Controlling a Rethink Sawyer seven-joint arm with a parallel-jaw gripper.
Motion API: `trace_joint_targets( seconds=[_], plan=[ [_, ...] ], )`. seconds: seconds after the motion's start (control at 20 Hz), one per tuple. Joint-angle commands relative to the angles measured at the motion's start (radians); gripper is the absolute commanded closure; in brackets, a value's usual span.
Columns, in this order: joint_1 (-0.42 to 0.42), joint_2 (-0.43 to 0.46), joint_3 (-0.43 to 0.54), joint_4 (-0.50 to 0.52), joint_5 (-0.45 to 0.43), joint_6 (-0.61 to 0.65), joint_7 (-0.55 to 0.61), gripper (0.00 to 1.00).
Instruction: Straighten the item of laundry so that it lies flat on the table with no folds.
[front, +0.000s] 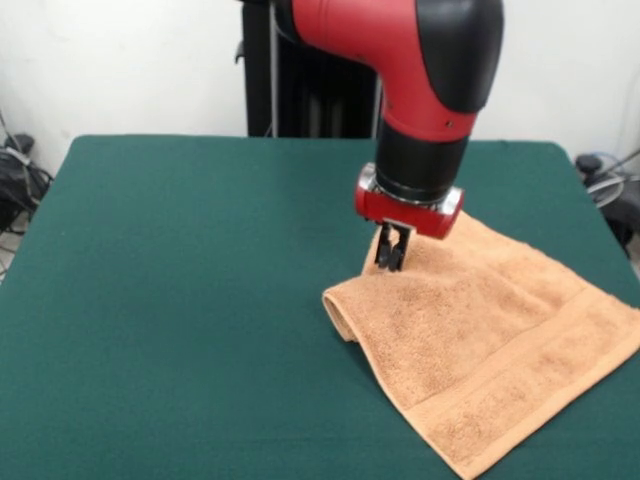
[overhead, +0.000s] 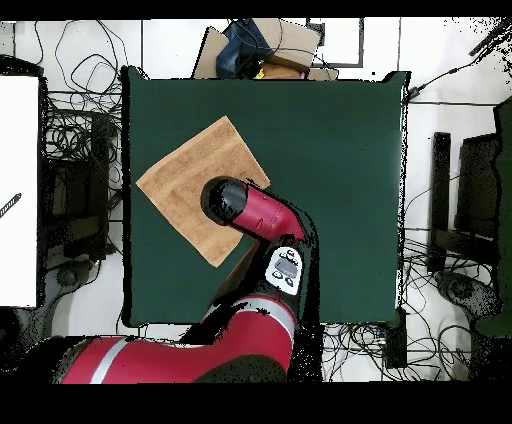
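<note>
Red-and-black arm (front: 420, 60) reaching down, gripper (front: 391, 262) vertical, fingers seemingly nearly together.

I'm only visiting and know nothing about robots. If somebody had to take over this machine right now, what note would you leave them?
Gripper: at the small orange-tan terry-cloth towel's far-left part, fingertips together at the cloth; whether it has pinched any is unclear.
Towel: on the large dark green felt-topped table, toward the right side in the front view, reaching toward the near edge. Its left edge is folded under into a rolled lip.
Done: most of the towel lies flat.
Left: open out that folded left edge so the whole towel lies flat, then likely let go and lift clear.
</note>
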Motion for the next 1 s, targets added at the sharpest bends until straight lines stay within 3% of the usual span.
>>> trace_joint_targets(
  seconds=[0.05,0.4,1.0],
  plan=[
    [0.015,-0.053,0.020,-0.048,-0.029,0.079,0.178,1.00],
    [-0.034,-0.020,0.084,-0.012,-0.036,-0.020,0.135,1.00],
    [-0.043,0.058,0.105,-0.048,-0.063,-0.039,0.105,1.00]
  ],
)
